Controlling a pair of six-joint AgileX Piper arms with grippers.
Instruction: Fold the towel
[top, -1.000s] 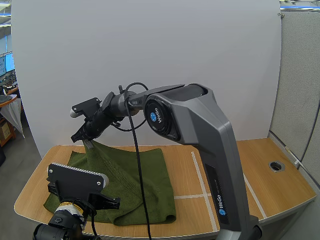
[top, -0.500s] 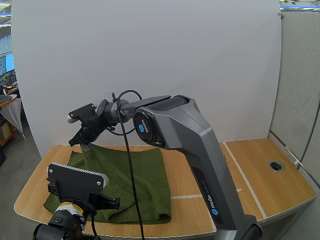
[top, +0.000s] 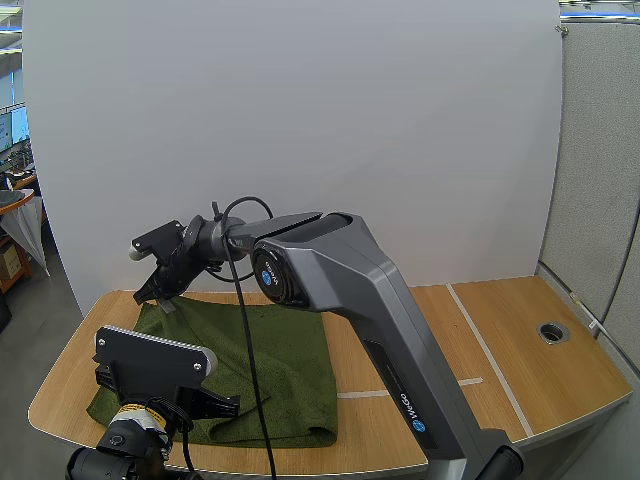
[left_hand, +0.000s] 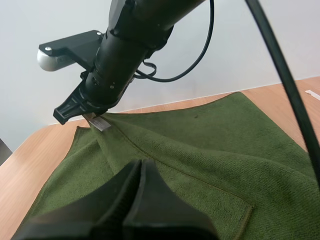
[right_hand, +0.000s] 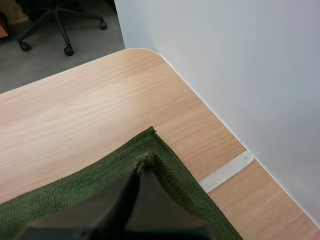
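Your right pincer (top: 165, 296) grips a corner of the towel (top: 300, 370); lower it straight below the tips, edges aligned. Left pincer (left_hand: 140, 165) closed, empty.

The right tool (top: 158, 292) swung further left in the frame and sank lower. It drew the towel (top: 290, 370) corner down, and the raised fold flattened toward the worktop (top: 520, 345).

"WeGo" in white lettering (top: 409, 413) on the right arm (top: 375, 310), near its base
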